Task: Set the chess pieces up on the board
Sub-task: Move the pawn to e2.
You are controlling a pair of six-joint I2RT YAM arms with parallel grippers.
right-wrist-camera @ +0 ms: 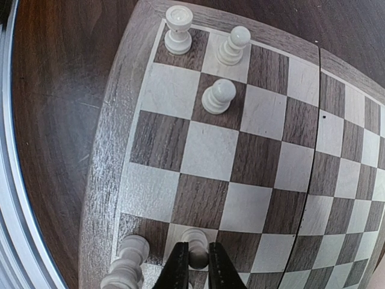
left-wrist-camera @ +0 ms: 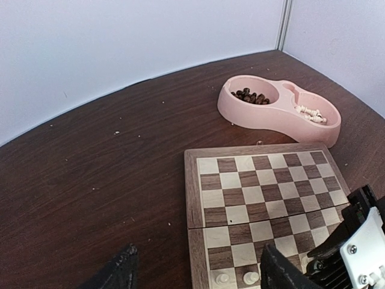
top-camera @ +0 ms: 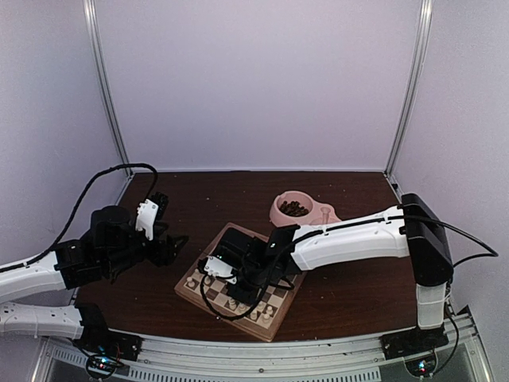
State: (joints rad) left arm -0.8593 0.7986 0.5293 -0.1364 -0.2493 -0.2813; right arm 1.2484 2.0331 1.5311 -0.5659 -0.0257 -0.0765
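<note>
A dark brown wood-grain table (top-camera: 358, 278), dotted with pale specks, stretches ahead of the left claw (left-wrist-camera: 198, 274) to a plain pale lilac wall (top-camera: 254, 79). Similar walls close both sides. Slim metal posts (top-camera: 107, 95) stand in the back corners. A ribbed metal rail (top-camera: 262, 350) edges the near side. The light is soft and even.

open: far half of board (left-wrist-camera: 264, 180), counter (left-wrist-camera: 90, 180) left of it | blocked: right arm (top-camera: 342, 243) lying across the board's near half; chess pieces (right-wrist-camera: 218, 96) along its near edge; pink bowl (left-wrist-camera: 271, 123) beyond its far corner
</note>
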